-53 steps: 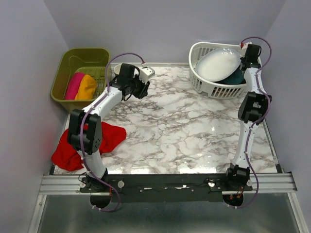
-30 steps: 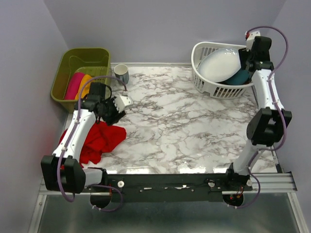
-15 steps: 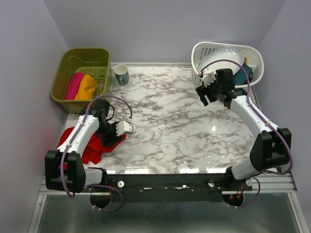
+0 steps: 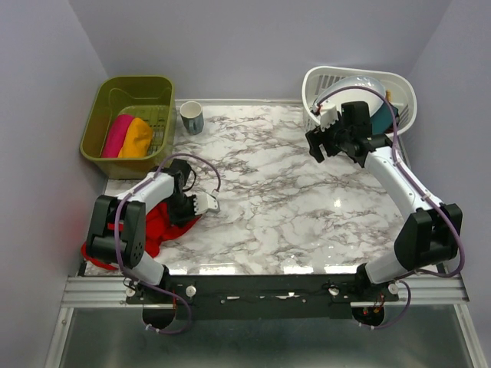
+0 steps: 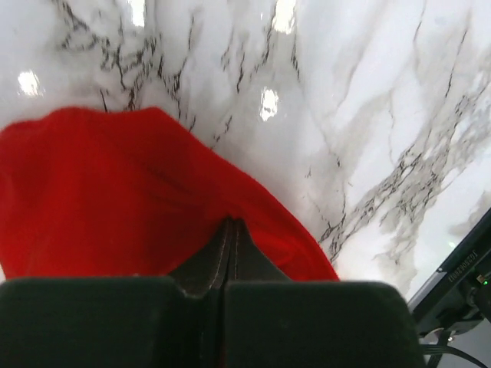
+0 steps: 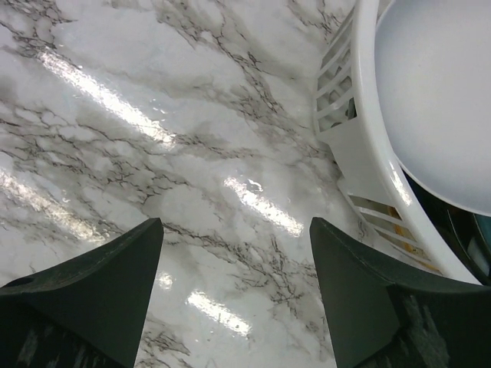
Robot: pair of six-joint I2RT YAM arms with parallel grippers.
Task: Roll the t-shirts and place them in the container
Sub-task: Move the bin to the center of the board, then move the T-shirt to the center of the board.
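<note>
A large red t-shirt [image 4: 153,226] lies crumpled at the near left of the marble table, partly under my left arm. My left gripper [image 4: 184,211] rests low on its right edge. In the left wrist view the fingertips [image 5: 230,224] are pressed together with the red t-shirt [image 5: 115,192] bunched at their tips. A magenta t-shirt [image 4: 116,134] and an orange t-shirt [image 4: 137,139] lie rolled side by side in the green bin [image 4: 126,86]. My right gripper [image 4: 316,146] hovers open over bare marble beside the white basket, its jaws [image 6: 234,224] wide apart and empty.
The white basket [image 4: 400,86] at the back right holds a white plate [image 4: 359,86] and something teal. In the right wrist view the basket [image 6: 359,153] and plate [image 6: 437,92] lie just to the right. A mug [image 4: 191,117] stands by the green bin.
My left gripper came down from the back onto the red t-shirt's edge and shut on it. My right arm swung from over the basket out toward the table's middle, opening.
</note>
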